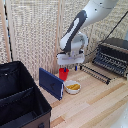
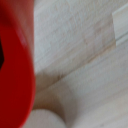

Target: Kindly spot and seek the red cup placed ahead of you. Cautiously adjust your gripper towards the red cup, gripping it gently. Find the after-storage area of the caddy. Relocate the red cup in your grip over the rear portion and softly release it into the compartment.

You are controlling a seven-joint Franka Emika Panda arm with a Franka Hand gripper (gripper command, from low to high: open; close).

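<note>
- Near the back edge of the wooden surface [image 1: 95, 102], the red cup [image 1: 63, 74] stands upright, between the flat dark-blue panel [image 1: 51, 83] and the small white bowl [image 1: 73, 87] with yellow stuff in it.
- Right above the cup hangs the pincer [image 1: 69, 65], pointing straight down. Its tips sit at the cup's rim, so it looks lined up for a gentle grab from the top.
- The pincer is wide open, not squeezing the cup, though the tips are small in the exterior view.
- Up close in the wrist view, the red cup [image 2: 15, 65] fills 1 whole side, blurry and very near, with bare wood beside it. No fingers show clearly there.
- At the front corner of the surface, on the exterior view's left, sits the caddy [image 1: 22, 97], a big black box with 2 wells and a wall between them.
- My guess: the rear portion [image 1: 12, 77] is the farther well. Its top is open, so the cup could be lowered in. Lifting high first would keep the cup from bumping the blue panel.
</note>
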